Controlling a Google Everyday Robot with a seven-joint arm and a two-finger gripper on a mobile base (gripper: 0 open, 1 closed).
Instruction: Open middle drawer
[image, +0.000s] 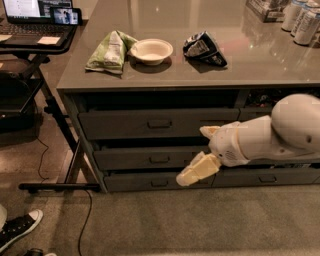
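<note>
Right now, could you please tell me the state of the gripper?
Gripper: fully open; it is low in front of the middle drawer, to the right of its handle.

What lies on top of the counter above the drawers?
A green bag, a white bowl, a dark bag and, far right, cans, on the counter. None is covered. The claw is low, near the right end of the middle drawer.

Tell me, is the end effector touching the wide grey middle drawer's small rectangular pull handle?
Apart. The camera view shows the cream end effector right of and below the pull handle, with bare grey drawer front between them.
</note>
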